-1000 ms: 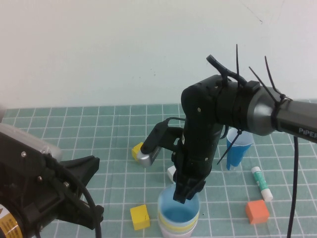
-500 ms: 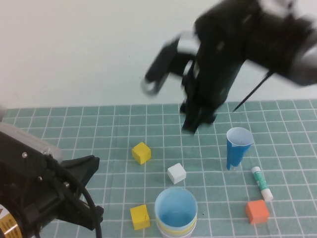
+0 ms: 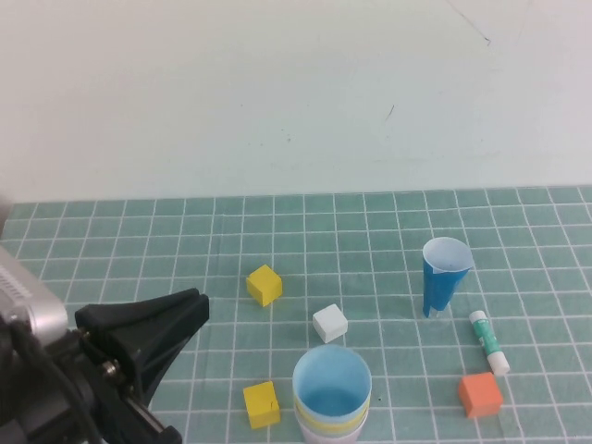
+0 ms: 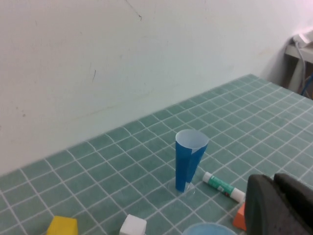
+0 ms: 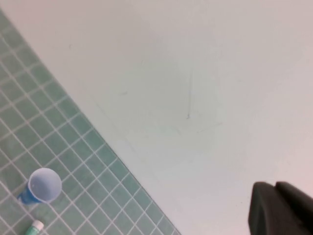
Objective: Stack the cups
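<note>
The cups stand nested in one stack (image 3: pixel 330 418) near the table's front edge. A light blue cup (image 3: pixel 331 387) is on top, with a yellow rim (image 3: pixel 319 424) under it. The lower cups are mostly hidden but a yellow one and a pale one show. The light blue rim also shows in the left wrist view (image 4: pixel 210 229). My left gripper (image 3: pixel 190 310) is shut and empty, raised at the front left of the stack; its fingers (image 4: pixel 266 200) are together. My right gripper (image 5: pixel 274 188) is shut and empty, raised high facing the wall, and is out of the high view.
A narrow dark blue cup (image 3: pixel 444 276) stands at the right, with a glue stick (image 3: pixel 487 341) and an orange cube (image 3: pixel 480 395) in front of it. Two yellow cubes (image 3: pixel 264 284) (image 3: pixel 261 404) and a white cube (image 3: pixel 329 323) lie left of and behind the stack.
My right arm rose from over the cup stack and left the high view. The light blue cup stays on the stack. My left arm shifted slightly.
</note>
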### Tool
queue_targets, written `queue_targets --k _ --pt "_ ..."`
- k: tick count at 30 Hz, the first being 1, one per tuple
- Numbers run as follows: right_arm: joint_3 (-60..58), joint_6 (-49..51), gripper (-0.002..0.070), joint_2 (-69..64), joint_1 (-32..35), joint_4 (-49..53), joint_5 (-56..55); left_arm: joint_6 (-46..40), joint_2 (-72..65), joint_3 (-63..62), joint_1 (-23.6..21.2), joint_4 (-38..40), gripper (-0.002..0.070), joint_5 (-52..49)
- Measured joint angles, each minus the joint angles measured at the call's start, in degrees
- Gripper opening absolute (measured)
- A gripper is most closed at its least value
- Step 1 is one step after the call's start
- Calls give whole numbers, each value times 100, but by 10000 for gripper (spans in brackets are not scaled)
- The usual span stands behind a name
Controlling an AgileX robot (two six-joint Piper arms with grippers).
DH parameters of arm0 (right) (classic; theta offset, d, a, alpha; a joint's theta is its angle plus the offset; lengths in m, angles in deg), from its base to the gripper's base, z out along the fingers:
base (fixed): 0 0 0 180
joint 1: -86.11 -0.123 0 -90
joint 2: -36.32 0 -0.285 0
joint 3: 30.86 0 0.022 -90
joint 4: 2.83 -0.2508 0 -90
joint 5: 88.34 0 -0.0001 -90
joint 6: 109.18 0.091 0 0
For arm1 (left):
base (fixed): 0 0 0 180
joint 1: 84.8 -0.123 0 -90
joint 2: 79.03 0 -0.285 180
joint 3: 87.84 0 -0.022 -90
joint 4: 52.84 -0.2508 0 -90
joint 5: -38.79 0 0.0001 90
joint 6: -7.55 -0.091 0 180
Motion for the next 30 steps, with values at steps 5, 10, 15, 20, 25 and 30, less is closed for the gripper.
queue_targets --k 5,10,15,20,25,30 --pt "-1222 178 -1 1589 0 -178 0 1360 0 0 0 -1602 -1 214" --pt "-3326 540 -1 3362 0 -408 -338 1312 9 0 0 -1865 -1 382" --pt "-5747 1276 -1 5191 0 -645 -1627 1264 9 0 0 -1899 -1 382" --pt "-7221 1561 -1 5849 0 -930 -2217 1073 9 0 0 -1899 -1 382" --pt "-8103 1434 -1 5853 0 -1428 -3162 1003 12 38 0 -1899 -1 351" --pt "-8710 1400 -1 5853 0 -1609 -3700 1003 22 160 0 -1899 -1 285"
